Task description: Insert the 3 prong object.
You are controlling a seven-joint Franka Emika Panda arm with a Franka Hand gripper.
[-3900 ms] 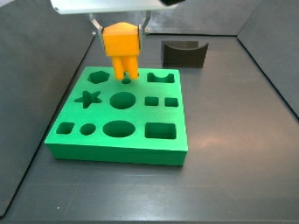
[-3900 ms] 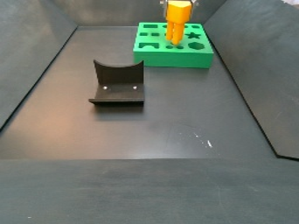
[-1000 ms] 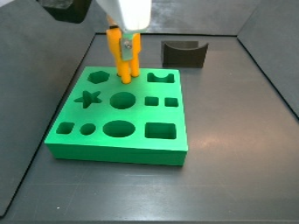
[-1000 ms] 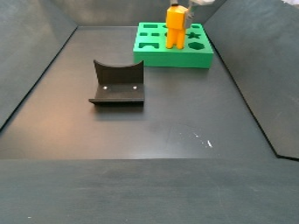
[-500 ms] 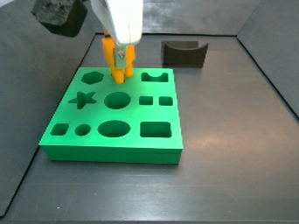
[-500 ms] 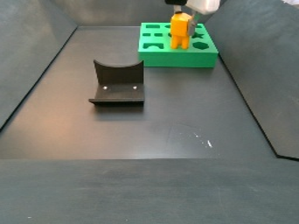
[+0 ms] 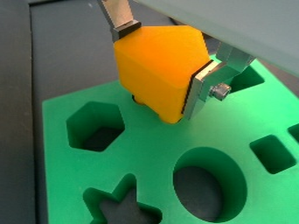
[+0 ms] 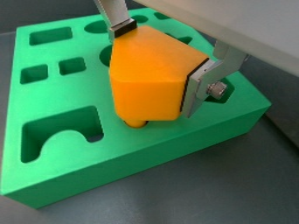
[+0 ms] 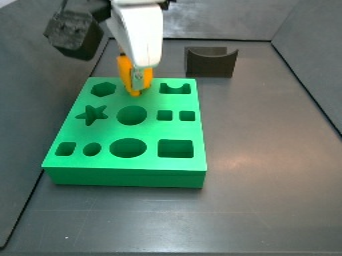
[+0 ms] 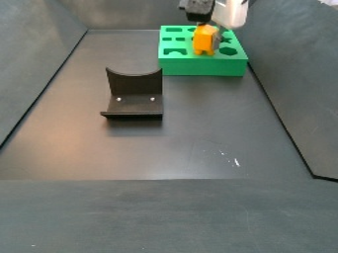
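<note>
The 3 prong object [image 9: 127, 72] is a bright orange block. It stands upright at the back row of the green board [image 9: 123, 177], and its prongs reach down into the board's top. My gripper [image 9: 134, 78] is shut on it from above. In both wrist views the silver fingers [image 7: 207, 81] [image 8: 198, 87] clamp the orange block [image 7: 162, 72] [image 8: 149, 77] on two sides, with the gripper [image 7: 163, 59] [image 8: 159, 59] centred on it. A stub of prong [image 8: 140, 123] shows at the board's surface [image 8: 128, 162]. In a side view the block [image 10: 205, 40] sits low on the board [image 10: 201, 67].
The board [image 7: 146, 144] has star, hexagon, round and square cut-outs. A dark grey curved block [image 9: 210, 60] stands behind the board to its right; it also shows in a side view [image 10: 132, 94]. Dark walls ring the grey floor.
My gripper has come down with the orange piece, so the prongs now sit deeper in the board. The green board has shifted slightly sideways on the floor.
</note>
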